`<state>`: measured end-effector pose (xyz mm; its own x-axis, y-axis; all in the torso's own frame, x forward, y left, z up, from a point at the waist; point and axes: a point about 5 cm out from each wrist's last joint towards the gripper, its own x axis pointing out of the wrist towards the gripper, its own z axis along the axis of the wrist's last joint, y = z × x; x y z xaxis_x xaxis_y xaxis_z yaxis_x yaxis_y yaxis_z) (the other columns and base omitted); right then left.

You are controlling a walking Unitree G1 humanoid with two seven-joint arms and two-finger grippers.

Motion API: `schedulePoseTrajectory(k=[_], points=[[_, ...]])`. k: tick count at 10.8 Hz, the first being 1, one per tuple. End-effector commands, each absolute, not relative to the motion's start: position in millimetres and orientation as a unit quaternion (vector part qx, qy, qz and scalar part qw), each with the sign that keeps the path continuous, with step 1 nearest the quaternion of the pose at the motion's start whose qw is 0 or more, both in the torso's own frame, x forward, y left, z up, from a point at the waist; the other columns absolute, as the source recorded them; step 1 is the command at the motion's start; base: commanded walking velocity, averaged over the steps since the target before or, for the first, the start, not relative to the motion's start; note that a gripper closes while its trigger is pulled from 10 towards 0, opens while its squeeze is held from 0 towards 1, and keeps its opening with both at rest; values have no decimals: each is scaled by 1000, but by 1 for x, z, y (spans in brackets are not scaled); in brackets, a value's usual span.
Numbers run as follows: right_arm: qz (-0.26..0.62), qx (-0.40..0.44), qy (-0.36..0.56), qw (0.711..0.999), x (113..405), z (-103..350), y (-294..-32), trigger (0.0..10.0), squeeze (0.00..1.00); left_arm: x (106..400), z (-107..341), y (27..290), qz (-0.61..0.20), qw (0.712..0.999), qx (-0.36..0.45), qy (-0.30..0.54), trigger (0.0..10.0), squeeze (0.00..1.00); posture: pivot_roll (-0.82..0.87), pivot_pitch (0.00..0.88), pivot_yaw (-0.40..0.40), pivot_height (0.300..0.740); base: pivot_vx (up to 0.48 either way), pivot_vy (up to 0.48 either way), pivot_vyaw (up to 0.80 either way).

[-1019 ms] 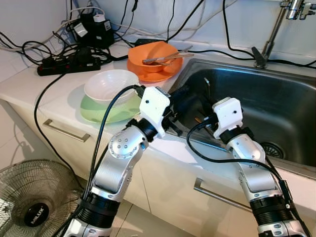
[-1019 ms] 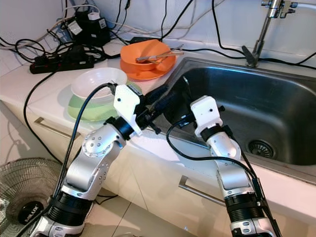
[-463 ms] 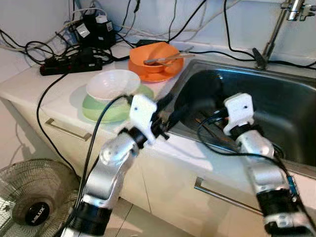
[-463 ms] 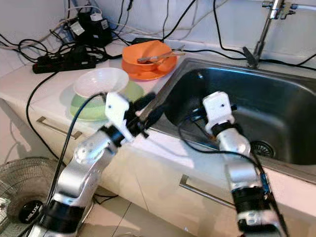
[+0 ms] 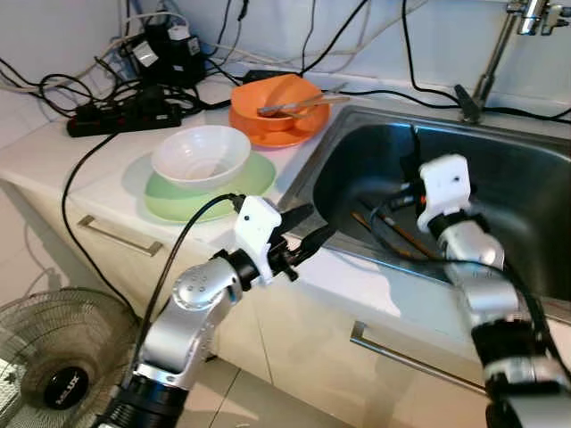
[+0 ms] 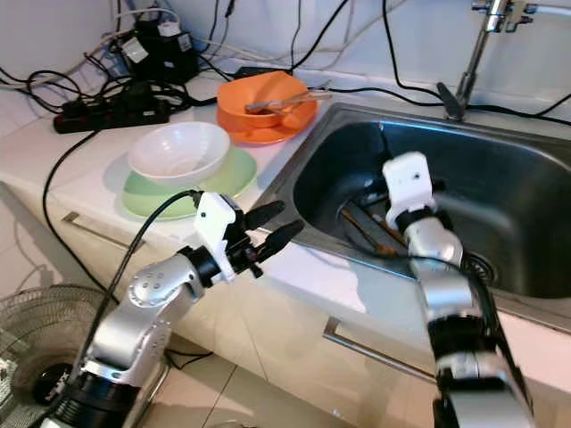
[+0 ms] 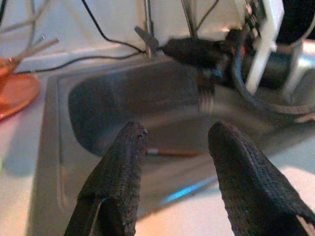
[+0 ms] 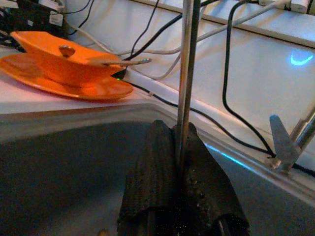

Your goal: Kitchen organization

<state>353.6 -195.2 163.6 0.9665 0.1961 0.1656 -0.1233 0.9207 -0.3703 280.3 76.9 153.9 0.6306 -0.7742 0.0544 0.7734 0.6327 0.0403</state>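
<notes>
The right gripper point(image 8: 179, 147) hung inside the steel sink point(image 5: 526, 192), its jaws closed on a slim metal fork point(image 8: 187, 64). The fork's thin, straight handle stood up between the black fingers point(image 8: 147, 182), and the left wrist view showed its tines point(image 7: 205, 96) pointing down toward the basin. Chopsticks point(image 5: 393, 230) with brown shafts lay on the sink floor just below that gripper.

The left gripper point(image 5: 303, 234) hovered over the front edge of the counter point(image 5: 98, 160) beside the sink's near corner, its jaws open and holding nothing; its two textured black fingers point(image 7: 123, 172) stood apart, aimed toward the basin.

On the counter, a white bowl point(image 5: 201, 156) sat on a pale green plate point(image 5: 174, 201). Behind it, an orange bowl point(image 5: 277, 98) rested tilted on an orange plate point(image 5: 281, 135), with a metal utensil point(image 5: 299, 105) lying across it. A black power strip point(image 5: 125, 111) and tangled cables lay further back, and a faucet point(image 5: 491, 67) rose behind the sink. A fan point(image 5: 58, 366) stood on the floor.
</notes>
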Motion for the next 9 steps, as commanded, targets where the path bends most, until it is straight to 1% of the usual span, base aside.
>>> schedulePoseTrajectory(k=[1, 3, 6, 9], points=[[66, -180, -111, 975, 359, 175, -200, 10000, 0, 280, 152, 78, -436, 900, 16, -21, 10000, 0, 47, 0, 94, 740, 0, 0, 0], [63, -200, -91, 974, 369, 178, -203, 10000, 0, 281, 147, 79, -439, 898, 17, -11, 10000, 0, 45, 0, 88, 740, 0, 0, 0], [65, -202, -49, 976, 376, 167, -203, 10000, 0, 280, 144, 78, -442, 897, 16, -6, 10000, 0, 48, 0, 86, 740, 0, 0, 0], [59, -198, -28, 978, 379, 159, -203, 10000, 0, 280, 144, 78, -441, 897, 17, -5, 10000, 0, 48, 0, 87, 740, 0, 0, 0]])
